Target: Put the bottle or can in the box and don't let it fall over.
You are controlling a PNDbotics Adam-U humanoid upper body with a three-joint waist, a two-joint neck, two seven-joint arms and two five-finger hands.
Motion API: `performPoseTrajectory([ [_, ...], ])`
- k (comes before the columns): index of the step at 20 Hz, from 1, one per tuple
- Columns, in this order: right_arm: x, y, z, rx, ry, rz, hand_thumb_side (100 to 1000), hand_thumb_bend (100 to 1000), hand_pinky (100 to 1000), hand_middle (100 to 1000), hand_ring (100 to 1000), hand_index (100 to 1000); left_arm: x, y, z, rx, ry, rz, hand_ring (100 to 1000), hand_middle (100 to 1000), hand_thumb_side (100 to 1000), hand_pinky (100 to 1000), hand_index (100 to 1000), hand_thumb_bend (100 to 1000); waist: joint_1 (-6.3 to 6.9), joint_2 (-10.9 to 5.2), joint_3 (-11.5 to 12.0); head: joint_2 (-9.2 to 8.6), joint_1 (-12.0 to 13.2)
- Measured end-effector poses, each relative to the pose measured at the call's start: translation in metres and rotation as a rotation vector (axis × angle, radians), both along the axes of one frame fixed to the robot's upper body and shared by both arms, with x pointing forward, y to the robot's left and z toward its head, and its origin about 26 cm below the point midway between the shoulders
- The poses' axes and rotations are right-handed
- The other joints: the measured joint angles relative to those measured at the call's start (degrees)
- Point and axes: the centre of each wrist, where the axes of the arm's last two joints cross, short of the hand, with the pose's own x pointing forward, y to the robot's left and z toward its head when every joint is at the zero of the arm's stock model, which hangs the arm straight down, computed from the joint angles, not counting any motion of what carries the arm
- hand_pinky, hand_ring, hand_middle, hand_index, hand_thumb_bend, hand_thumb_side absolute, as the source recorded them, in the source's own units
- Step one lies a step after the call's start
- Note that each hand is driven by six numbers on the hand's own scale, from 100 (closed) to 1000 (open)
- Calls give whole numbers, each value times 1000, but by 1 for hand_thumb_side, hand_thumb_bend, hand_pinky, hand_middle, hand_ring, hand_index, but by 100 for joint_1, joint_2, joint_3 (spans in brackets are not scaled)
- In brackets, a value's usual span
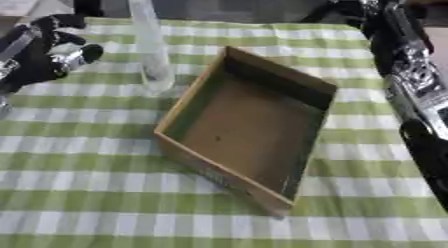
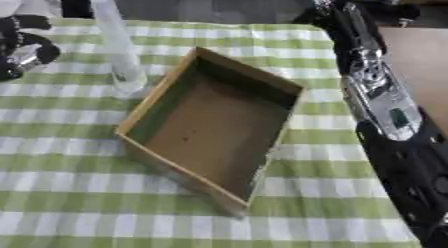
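A tall clear bottle [image 1: 150,47] stands upright on the green checked cloth, just outside the far left wall of the cardboard box [image 1: 179,119]. The box is open-topped, turned askew, and has nothing in it. My left hand [image 1: 51,49], black with silver parts, hovers left of the bottle and apart from it; its fingers are relaxed and hold nothing. My right arm [image 2: 381,97] stretches along the right side toward the table's far edge. Its hand [image 2: 325,12] shows only as a dark shape at the top.
The green and white checked cloth [image 1: 105,192] covers most of the table. The table's far edge runs along the top of the view, with dark floor behind it.
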Motion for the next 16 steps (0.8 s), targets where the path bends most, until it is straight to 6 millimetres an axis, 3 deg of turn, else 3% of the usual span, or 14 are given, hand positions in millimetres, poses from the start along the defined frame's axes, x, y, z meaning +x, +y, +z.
performPoseTrajectory([
  [16,0,1,3,0,-8,3,741,100,898,868,810,867,2,-21,19,-37,-43,-54,800,836,553,1000,890,618,40,195,-121,-143,202],
])
